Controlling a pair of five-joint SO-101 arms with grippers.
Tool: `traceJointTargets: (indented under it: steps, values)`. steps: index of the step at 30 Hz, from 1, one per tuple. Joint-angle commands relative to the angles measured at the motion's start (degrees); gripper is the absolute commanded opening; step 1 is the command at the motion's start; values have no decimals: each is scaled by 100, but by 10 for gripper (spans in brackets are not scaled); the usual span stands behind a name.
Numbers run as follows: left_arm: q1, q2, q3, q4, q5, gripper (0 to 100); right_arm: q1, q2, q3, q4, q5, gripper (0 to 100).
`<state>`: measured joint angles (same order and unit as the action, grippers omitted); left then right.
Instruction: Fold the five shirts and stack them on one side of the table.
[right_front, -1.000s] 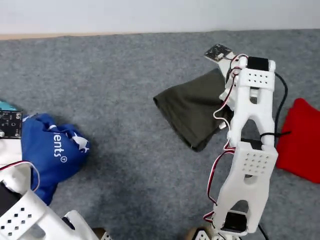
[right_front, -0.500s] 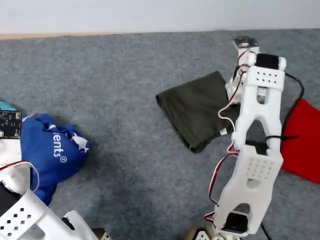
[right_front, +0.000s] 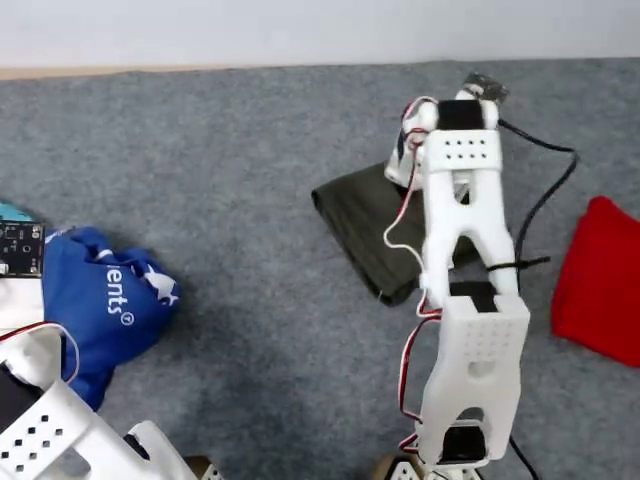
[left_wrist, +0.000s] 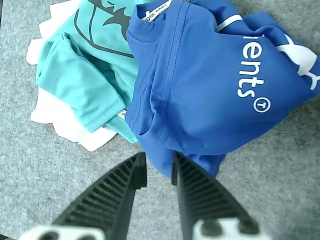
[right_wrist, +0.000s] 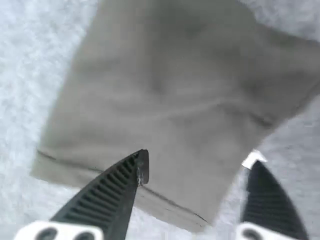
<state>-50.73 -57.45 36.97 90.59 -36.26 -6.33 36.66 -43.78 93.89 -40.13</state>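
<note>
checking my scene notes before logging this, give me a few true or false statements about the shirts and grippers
The right gripper is open above the olive shirt. True.
The red shirt lies on the olive shirt. False: they lie apart on the table.
The blue shirt overlaps a teal shirt. True.
The left gripper grips the blue shirt. False: it holds nothing.
</note>
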Motion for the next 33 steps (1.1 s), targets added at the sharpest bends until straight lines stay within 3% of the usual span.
traceJointTargets:
  steps: [1,4,16,19,28,33]
  values:
    - [26,-62,-22,44,-70,87,-101,171,-237,-347,-484,452]
    - [26,-44,-22,44,-70,87,-92,453,-237,-470,-659,497]
    - [26,-70,382,-149,-62,87,-75,1789,-237,-1429,-923,486]
    - [26,-44,365,-229,-62,87,-75,2009,-246,-1516,-923,406]
    - [26,-53,374,-273,-62,87,-13,2035,-246,-1385,-659,20]
    - [26,-44,374,-273,-53,87,84,1710,-598,-725,-571,6]
